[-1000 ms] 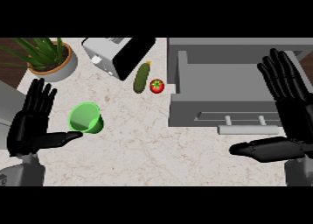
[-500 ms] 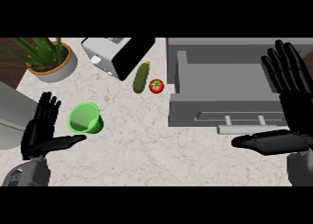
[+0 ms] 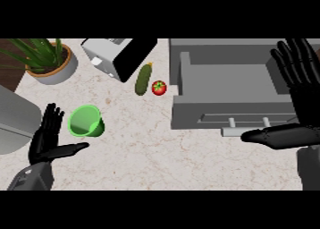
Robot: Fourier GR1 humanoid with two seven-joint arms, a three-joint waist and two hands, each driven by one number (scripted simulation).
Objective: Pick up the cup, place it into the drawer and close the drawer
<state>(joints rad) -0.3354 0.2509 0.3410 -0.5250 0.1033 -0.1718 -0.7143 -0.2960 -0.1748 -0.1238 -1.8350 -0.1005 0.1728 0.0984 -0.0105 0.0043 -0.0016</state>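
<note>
Head view: the bright green plastic cup [image 3: 86, 121] sits ungrasped on the speckled stone counter [image 3: 162, 154], near left. The left hand [image 3: 47, 146] has slid nearer, just beside it, fingers straight and empty. The right hand [image 3: 306, 107], equally open, hangs over the open grey drawer [image 3: 222, 82], so the grasp is still to come.

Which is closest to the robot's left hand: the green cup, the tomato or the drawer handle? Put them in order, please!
Seen from the head view:
1. Green cup: just up and right of the left hand, at the counter's left.
2. Tomato: mid-counter, beside the cucumber.
3. Drawer handle: far over on the right, by the right hand.
</note>
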